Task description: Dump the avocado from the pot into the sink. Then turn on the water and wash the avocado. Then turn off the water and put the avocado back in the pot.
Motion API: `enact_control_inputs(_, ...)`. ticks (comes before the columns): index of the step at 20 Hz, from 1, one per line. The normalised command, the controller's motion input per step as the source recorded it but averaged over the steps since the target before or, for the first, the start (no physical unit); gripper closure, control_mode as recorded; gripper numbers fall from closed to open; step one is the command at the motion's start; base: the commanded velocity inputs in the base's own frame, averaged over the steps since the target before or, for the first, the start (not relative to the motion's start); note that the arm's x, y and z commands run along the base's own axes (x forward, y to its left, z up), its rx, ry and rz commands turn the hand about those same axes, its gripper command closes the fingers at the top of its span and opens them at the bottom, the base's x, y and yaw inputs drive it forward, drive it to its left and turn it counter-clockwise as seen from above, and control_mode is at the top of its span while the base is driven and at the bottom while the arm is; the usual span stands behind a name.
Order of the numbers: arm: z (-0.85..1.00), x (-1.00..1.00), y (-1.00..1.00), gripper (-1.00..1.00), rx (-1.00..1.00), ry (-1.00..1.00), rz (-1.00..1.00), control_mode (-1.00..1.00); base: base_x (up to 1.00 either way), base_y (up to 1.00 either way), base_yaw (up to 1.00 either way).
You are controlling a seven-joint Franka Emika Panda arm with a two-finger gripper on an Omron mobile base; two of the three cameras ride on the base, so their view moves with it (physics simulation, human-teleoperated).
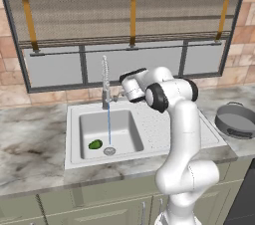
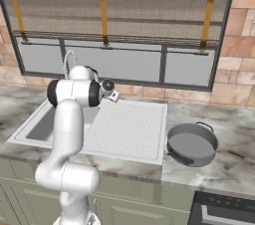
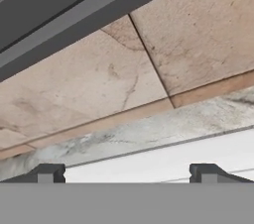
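Avocado (image 1: 94, 144) in sink (image 1: 74, 157), water running from faucet (image 1: 105, 82).
Fingers (image 3: 49, 173) spread, empty, up near the faucet at the desk's back edge, well apart from the avocado.

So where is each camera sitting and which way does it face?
Left base view: behind-left of the arm, facing the sink, avocado, running faucet; arm at lower right.
Right base view: behind-right, facing drainboard and pot; arm at lower left.
Hand view: on the hand, facing back wall tiles; open tool.
Both base views share sink and pot.
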Motion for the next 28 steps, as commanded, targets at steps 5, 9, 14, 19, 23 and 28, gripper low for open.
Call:
enact_control_inputs(5,-0.01,0.13,0.27,-1.0,0.0,0.0,0.0,-1.0,0.0,0.0,0.0)
enact_control_inputs(9,0.0,0.01,0.56,-1.0,0.0,0.0,0.0,-1.0,0.0,0.0,0.0)
enact_control_inputs(14,0.0,0.01,0.68,-1.0,0.0,0.0,0.0,-1.0,0.0,0.0,0.0)
enact_control_inputs(19,0.0,0.25,0.64,-1.0,0.0,0.0,0.0,-1.0,0.0,0.0,0.0)
enact_control_inputs(23,0.0,0.35,0.62,-1.0,0.0,0.0,0.0,-1.0,0.0,0.0,0.0)
enact_control_inputs(28,0.0,0.37,0.69,-1.0,0.0,0.0,0.0,-1.0,0.0,0.0,0.0)
